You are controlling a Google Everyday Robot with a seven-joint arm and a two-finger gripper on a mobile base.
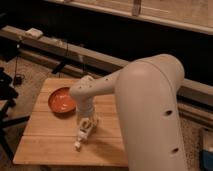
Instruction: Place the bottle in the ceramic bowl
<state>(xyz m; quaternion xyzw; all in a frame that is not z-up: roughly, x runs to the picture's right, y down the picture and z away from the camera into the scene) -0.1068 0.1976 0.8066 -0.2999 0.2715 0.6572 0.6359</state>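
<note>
Three items on one wooden table, each located from the ceramic bowl.

1. Ceramic bowl. Orange-red and shallow, it stands upright with nothing in it. Its mouth is open to the ceiling and nothing hangs over it. Judged reason for the spot: it can receive a drop from straight above.

2. Bottle. Small and white, it sits just to the right of the bowl and nearer the camera. It is outside the rim and does not touch it. Its long axis is slanted, with the lower end pointing away from the bowl toward the near table edge. The task's delivery is therefore not yet done.

3. Gripper. It points down over the bottle's upper end, on the same side of the bowl as the bottle and close to the rim. Judged reason: a top-down approach suits a slim object beside a low rim, and only a short carry across to the bowl is needed.

Hidden or unclear:
- Whether the gripper is clasping the bottle or merely at it cannot be told, because the two pale shapes merge.
- The bottle perhaps rests on the wood, but contact with the board is not discernible.
- The bottle's label and cap cannot be picked out.
- The arm hides the table surface to the right of the bowl and runs off the bottom of the view.
</note>
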